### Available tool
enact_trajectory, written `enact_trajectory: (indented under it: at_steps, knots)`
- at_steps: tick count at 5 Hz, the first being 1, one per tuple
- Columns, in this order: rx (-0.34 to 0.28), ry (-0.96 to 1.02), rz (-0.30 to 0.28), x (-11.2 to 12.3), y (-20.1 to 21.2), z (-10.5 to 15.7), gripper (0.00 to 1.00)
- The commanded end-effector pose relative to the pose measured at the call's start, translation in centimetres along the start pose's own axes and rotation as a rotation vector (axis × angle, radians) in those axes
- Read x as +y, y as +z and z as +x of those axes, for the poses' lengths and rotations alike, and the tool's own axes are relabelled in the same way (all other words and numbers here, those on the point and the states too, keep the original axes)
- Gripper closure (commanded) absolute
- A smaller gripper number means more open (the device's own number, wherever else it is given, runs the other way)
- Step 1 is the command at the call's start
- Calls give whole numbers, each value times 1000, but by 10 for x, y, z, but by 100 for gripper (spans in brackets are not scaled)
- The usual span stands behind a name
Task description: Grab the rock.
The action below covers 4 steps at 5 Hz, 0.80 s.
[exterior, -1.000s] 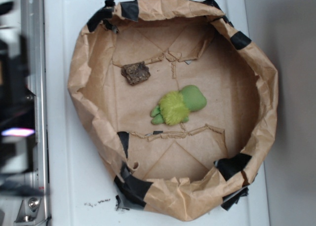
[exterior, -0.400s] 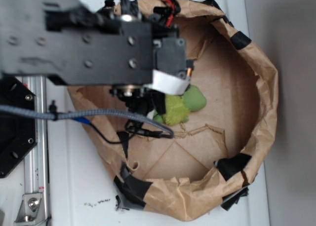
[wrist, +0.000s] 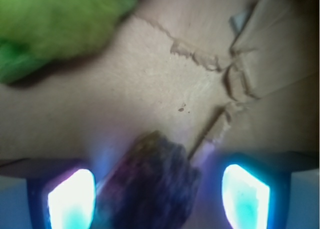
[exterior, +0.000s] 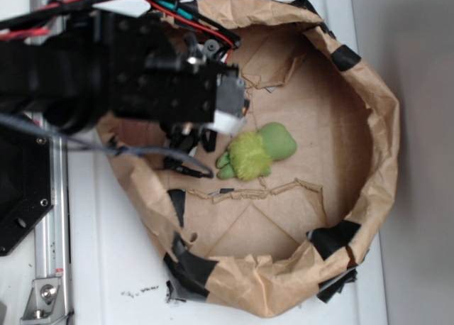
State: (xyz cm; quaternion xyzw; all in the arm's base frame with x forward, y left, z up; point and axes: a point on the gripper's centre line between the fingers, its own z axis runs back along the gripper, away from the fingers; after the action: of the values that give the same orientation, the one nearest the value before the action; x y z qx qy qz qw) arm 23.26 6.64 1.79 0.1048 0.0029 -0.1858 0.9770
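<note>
Dark brown, rough rock (wrist: 150, 186) sits at the bottom of the wrist frame on brown paper, between the spread-apart fingers (wrist: 71, 199), nearer the left one. Green plush toy (wrist: 55, 26) lies upper left, apart.

I see the rock (wrist: 150, 186) lying on the paper tub's (exterior: 369, 126) floor between my two fingers (wrist: 70, 199), nearer the left one. The plush toy (exterior: 252, 153) lies apart, beside the arm (exterior: 120, 73), mid-tub, on the tub's floor.
</note>
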Motion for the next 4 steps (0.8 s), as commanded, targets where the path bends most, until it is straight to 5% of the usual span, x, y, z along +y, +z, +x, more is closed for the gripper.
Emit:
enact_trajectory:
  at_steps: [1,2,3,4]
  knots:
    - [-20,15,-17,19,-10,20,0]
    - [29,-25,-44,5,-15,14,6]
    - [14,-28,-20,4,-11,12,100]
    - [10,-28,-16,5,-9,12,100]
